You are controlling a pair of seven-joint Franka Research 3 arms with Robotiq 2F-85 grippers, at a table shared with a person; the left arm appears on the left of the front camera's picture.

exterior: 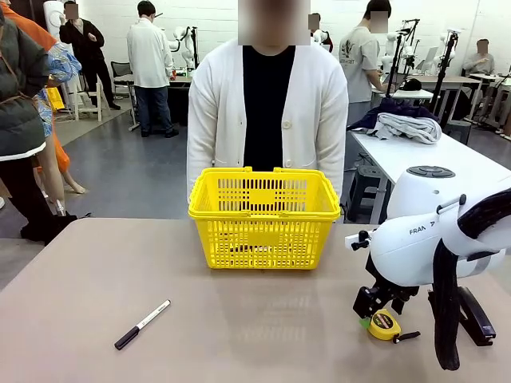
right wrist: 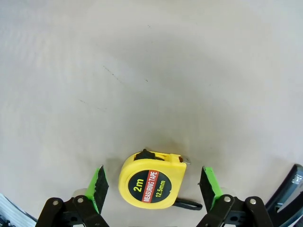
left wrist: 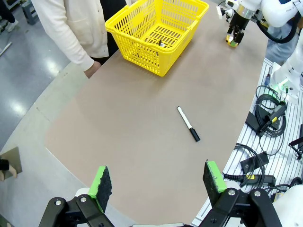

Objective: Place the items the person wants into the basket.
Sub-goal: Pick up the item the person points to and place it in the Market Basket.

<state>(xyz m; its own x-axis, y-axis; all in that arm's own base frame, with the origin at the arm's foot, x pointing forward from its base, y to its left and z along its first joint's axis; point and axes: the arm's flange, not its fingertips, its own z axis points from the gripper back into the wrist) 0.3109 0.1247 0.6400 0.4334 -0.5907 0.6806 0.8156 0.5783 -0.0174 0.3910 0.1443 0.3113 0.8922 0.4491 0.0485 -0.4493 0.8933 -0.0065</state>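
Where printed, tape measure [right wrist: 152, 185] reads "2m".

The right arm [exterior: 423, 231] is glossy white with a dark "FRA" marking and a thick black cable sleeve — its gripper [right wrist: 154, 189] black, fingers [right wrist: 98, 185] green-padded.

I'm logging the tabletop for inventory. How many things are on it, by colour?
Yellow: 2, the basket and the tape measure
Black and white: 1, the marker
Black: 1, the stapler
Total: 4
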